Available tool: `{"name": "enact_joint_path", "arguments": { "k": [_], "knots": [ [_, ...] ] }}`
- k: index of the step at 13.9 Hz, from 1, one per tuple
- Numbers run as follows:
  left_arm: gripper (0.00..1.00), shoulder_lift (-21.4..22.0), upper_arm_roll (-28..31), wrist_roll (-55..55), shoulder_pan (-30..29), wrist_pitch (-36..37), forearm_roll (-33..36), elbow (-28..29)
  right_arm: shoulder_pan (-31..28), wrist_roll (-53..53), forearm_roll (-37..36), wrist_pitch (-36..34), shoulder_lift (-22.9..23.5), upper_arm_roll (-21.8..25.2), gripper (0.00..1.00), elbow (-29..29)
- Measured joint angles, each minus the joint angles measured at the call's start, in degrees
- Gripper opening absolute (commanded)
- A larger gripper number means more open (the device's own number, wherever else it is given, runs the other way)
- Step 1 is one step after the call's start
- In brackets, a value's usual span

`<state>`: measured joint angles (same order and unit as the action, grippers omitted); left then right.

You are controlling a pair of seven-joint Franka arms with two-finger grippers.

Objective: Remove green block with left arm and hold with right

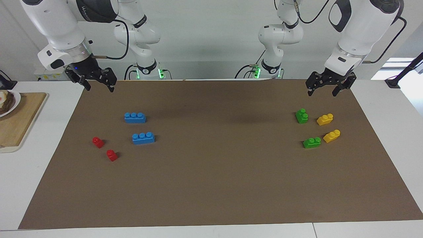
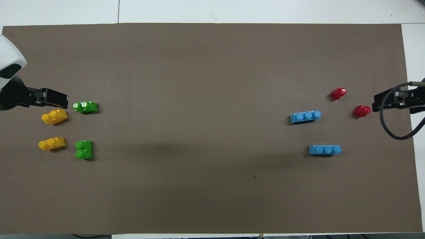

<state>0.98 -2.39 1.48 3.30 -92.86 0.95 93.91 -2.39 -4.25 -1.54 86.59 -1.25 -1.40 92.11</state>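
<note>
Two green blocks lie on the brown mat (image 1: 211, 185) toward the left arm's end. One green block (image 1: 301, 116) (image 2: 83, 149) is nearer to the robots than the other green block (image 1: 312, 142) (image 2: 85, 106). My left gripper (image 1: 321, 93) (image 2: 54, 97) hangs open and empty above the mat, apart from both blocks. Above the mat's edge at the right arm's end, my right gripper (image 1: 100, 88) (image 2: 382, 103) is open too, with nothing between its fingers.
Two yellow bricks (image 1: 325, 119) (image 1: 331, 136) lie beside the green ones. Two blue bricks (image 1: 135, 117) (image 1: 143, 138) and two red bricks (image 1: 98, 142) (image 1: 112, 155) lie toward the right arm's end. A wooden board (image 1: 16, 122) with a plate sits off the mat there.
</note>
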Motion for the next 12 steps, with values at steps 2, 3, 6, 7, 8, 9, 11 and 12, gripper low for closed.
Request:
{"name": "enact_joint_path", "arguments": {
  "k": [2,3,6,7,8,9,11,12],
  "knots": [
    [1.0,0.0,0.0,0.0,0.0,0.0,0.0,0.0,0.0,0.0,0.0,0.0,0.0,0.0,0.93,0.0],
    [1.0,0.0,0.0,0.0,0.0,0.0,0.0,0.0,0.0,0.0,0.0,0.0,0.0,-0.01,0.93,0.0],
    [1.0,0.0,0.0,0.0,0.0,0.0,0.0,0.0,0.03,1.43,0.0,0.0,0.0,-0.1,0.93,0.0],
    [1.0,0.0,0.0,0.0,0.0,0.0,0.0,0.0,0.03,2.73,0.0,0.14,0.0,-0.1,0.94,0.0],
    [1.0,0.0,0.0,0.0,0.0,0.0,0.0,0.0,0.03,3.78,0.0,0.34,0.0,-0.1,0.94,0.0],
    [1.0,0.0,0.0,0.0,0.0,0.0,0.0,0.0,0.03,4.25,0.0,0.43,0.0,-0.1,0.94,0.0],
    [1.0,0.0,0.0,0.0,0.0,0.0,0.0,0.0,0.02,4.4,0.0,0.49,0.0,-0.09,0.95,0.0],
    [1.0,0.0,0.0,0.0,0.0,0.0,0.0,0.0,0.0,4.4,0.0,0.5,0.0,-0.07,0.95,0.0]
  ]
}}
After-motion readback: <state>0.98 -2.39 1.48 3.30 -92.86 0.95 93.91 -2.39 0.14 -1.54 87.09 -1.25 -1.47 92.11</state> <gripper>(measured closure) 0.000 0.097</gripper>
